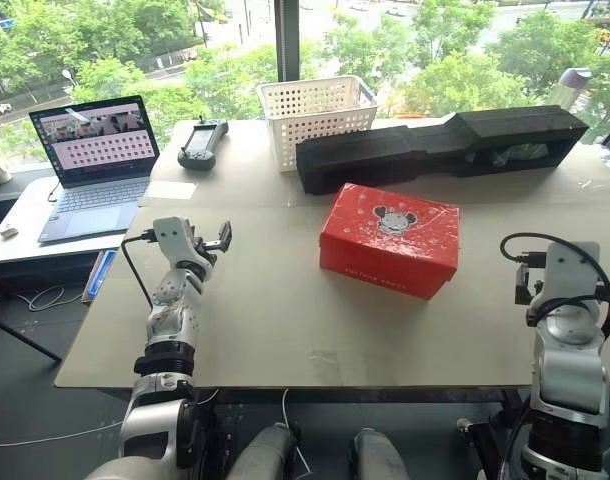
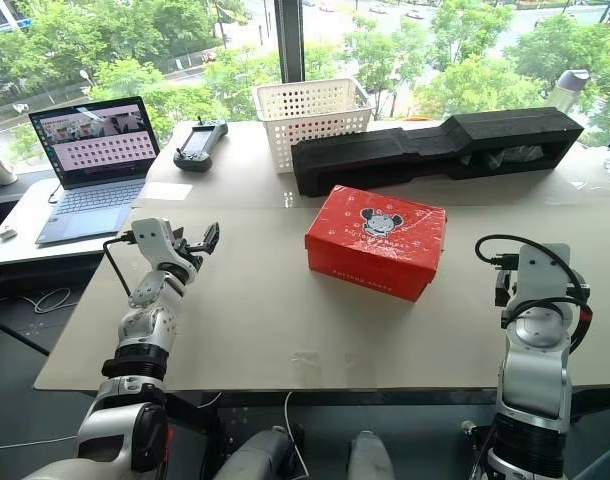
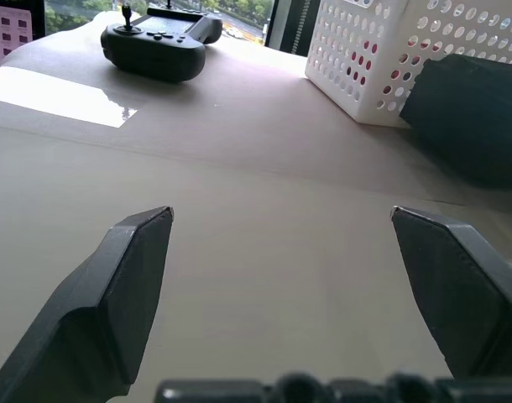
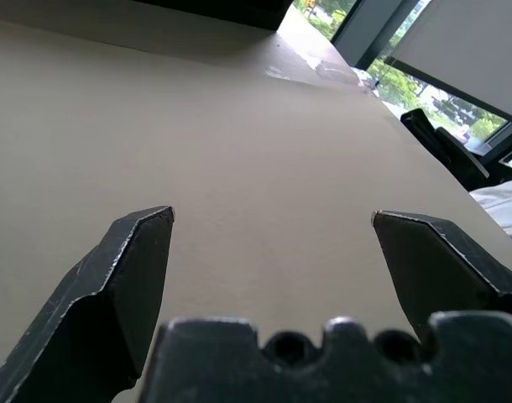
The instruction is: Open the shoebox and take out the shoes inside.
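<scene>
A: Shoebox (image 1: 390, 238) shut, mid-table, just in front of foam block (image 1: 440, 145) — shoes unseen inside.

B: Left gripper (image 3: 281, 252) and right gripper (image 4: 273, 252) spread wide, empty. Best to brace 1 side, lift lid's free edge — slowly.

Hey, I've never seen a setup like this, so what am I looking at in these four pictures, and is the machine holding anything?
This is a humanoid robot with two arms, each ending in a two-fingered black tool. The two wide pictures come from cameras in its head, looking down over a table. The other two come from cameras on its wrists, looking out between each tool's fingers.

The left tool and the right tool are both open and hold nothing.

On the table sits a closed red shoebox with a cartoon mouse on its lid. Behind it lie a long black foam block, a white perforated basket and a black handheld controller. A laptop stands open on a side desk at the left.
</scene>
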`<act>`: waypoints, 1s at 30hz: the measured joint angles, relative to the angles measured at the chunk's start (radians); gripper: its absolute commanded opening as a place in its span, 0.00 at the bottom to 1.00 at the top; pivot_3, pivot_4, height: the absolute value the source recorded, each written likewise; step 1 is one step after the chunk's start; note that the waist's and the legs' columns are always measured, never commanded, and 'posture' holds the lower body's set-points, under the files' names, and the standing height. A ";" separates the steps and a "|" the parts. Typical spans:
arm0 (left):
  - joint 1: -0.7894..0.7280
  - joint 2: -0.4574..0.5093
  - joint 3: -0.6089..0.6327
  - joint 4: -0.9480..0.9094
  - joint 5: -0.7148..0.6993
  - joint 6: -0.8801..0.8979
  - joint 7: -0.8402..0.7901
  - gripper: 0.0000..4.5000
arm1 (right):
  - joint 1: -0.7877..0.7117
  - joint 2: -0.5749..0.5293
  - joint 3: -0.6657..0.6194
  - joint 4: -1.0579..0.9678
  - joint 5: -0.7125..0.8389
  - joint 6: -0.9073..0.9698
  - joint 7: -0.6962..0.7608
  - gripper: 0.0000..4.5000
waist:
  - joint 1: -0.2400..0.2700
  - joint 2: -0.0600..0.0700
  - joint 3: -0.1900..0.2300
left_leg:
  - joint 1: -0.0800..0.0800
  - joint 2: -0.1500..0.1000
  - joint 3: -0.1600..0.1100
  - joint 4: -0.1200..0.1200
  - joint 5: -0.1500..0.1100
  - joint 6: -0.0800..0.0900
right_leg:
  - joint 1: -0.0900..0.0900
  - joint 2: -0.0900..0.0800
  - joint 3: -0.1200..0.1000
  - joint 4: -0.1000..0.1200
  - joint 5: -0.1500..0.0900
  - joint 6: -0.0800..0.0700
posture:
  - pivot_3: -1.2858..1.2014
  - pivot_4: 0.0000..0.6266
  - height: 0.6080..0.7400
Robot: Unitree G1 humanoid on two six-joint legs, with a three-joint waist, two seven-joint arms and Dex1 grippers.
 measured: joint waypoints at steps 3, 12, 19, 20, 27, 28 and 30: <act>-0.001 0.010 -0.001 0.007 -0.012 0.001 -0.025 0.99 | -0.004 0.000 0.002 0.008 0.001 -0.004 -0.003 1.00 | -0.002 0.000 0.000 | 0.000 0.000 0.000 0.000 0.000 0.000 | 0.000 0.000 0.000 0.000 0.000 0.000 | 0.52 0.24 0.99; -0.070 0.286 -0.250 0.179 0.020 0.028 -0.788 0.99 | -0.027 -0.159 0.078 0.062 0.038 -0.027 0.145 1.00 | -0.005 0.001 0.000 | 0.000 0.000 0.000 -0.001 0.000 0.000 | 0.000 0.001 -0.001 -0.002 0.001 -0.002 | 0.52 0.24 0.99; -0.236 0.336 -0.295 0.288 0.068 -0.013 -0.960 0.99 | 0.047 -0.316 0.130 0.040 0.177 0.052 0.443 1.00 | -0.002 0.000 0.000 | -0.001 0.001 -0.001 -0.001 0.000 0.000 | 0.000 0.000 -0.002 -0.004 0.001 -0.001 | 0.52 0.24 0.99; -0.249 0.330 -0.295 0.313 0.076 -0.024 -0.963 0.99 | 0.048 -0.321 0.128 0.037 0.195 0.073 0.462 1.00 | -0.004 0.000 0.000 | -0.001 0.001 -0.001 -0.001 0.000 0.000 | 0.000 0.000 -0.001 -0.004 0.001 -0.001 | 0.52 0.24 0.99; -0.330 0.264 -0.307 0.470 0.126 -0.110 -0.969 0.94 | 0.013 -0.357 0.119 0.077 0.236 0.135 0.492 0.94 | -0.006 -0.001 0.001 | -0.002 0.001 -0.001 -0.001 0.000 0.000 | -0.001 0.000 -0.002 -0.003 0.001 -0.001 | 0.52 0.24 0.99; -0.345 0.257 -0.307 0.489 0.135 -0.120 -0.966 0.88 | -0.001 -0.357 0.120 0.090 0.236 0.135 0.486 0.89 | -0.006 -0.001 0.001 | -0.002 0.001 -0.001 -0.001 0.000 0.000 | -0.001 0.000 -0.002 -0.003 0.001 -0.001 | 0.52 0.24 0.99; -0.376 0.244 -0.307 0.522 0.149 -0.144 -0.960 0.77 | -0.023 -0.357 0.122 0.111 0.234 0.134 0.474 0.78 | -0.004 -0.001 0.001 | -0.002 0.001 -0.001 -0.001 0.000 0.000 | 0.000 -0.001 -0.003 -0.003 0.001 -0.001 | 0.52 0.24 0.99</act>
